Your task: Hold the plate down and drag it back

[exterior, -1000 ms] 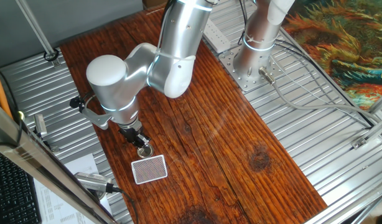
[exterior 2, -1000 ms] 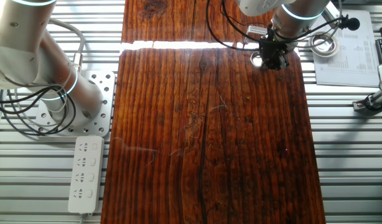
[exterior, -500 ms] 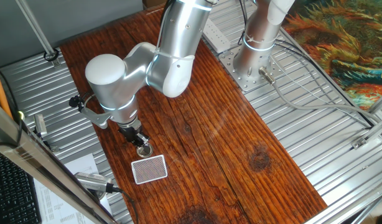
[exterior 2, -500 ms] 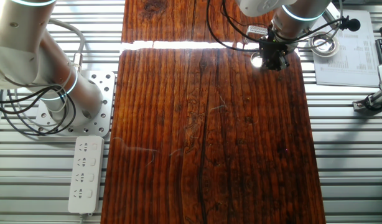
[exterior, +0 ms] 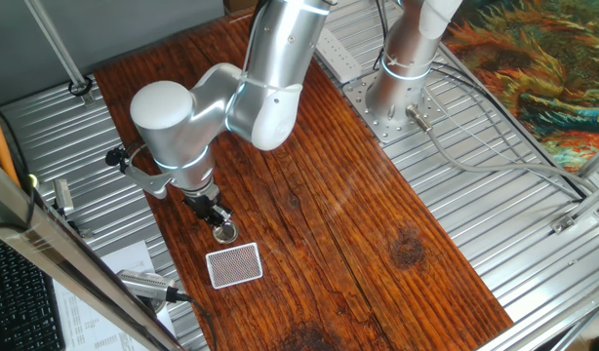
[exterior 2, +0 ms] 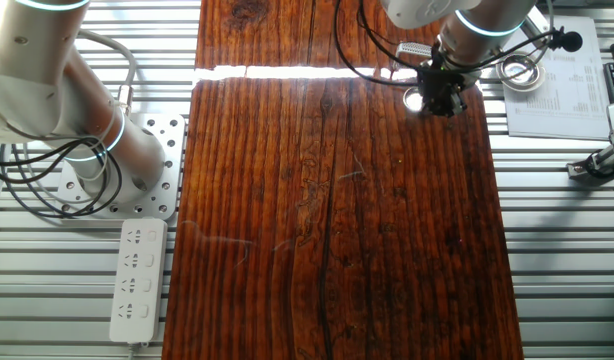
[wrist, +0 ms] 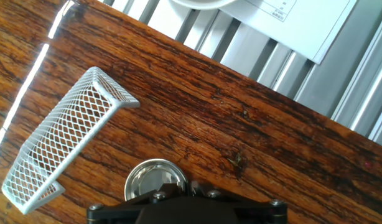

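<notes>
The plate is a small shiny silver disc on the wooden table, near its left edge. My gripper points straight down with its tip resting on the plate. In the hand view the plate lies right under the gripper, whose fingers are together and shut, half covering the disc. The other fixed view has the plate glinting just left of the gripper, near the table's far right corner.
A white mesh rectangle lies just in front of the plate, also in the hand view as the mesh rectangle. Paper sheets and a metal ring lie past the table edge. A second arm's base and a power strip stand beside the table.
The gripper and the plate under it have shifted slightly away from the mesh rectangle. The fingers stay together on the disc.
</notes>
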You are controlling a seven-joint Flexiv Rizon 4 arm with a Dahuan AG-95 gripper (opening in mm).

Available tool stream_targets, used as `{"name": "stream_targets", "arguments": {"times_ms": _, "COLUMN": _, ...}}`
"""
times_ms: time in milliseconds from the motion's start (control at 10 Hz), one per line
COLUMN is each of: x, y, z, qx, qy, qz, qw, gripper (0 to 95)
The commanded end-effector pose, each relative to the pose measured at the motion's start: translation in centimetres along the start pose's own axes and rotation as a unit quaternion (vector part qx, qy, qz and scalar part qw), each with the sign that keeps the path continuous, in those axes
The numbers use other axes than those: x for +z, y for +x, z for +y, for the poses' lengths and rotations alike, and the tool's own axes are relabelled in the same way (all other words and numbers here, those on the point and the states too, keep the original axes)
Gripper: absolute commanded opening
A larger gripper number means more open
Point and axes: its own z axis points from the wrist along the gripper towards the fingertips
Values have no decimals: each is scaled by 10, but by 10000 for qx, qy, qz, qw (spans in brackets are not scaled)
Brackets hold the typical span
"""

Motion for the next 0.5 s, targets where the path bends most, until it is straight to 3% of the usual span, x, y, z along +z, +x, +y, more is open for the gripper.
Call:
{"name": "stream_targets", "arguments": {"times_ms": 100, "x": 1, "y": 1, "z": -2, "qx": -34, "qy": 5, "qz": 6, "qw": 10000, "gripper": 0}}
{"name": "stream_targets", "arguments": {"times_ms": 500, "x": 3, "y": 2, "z": -4, "qx": -64, "qy": -5, "qz": 0, "qw": 10000, "gripper": 0}}
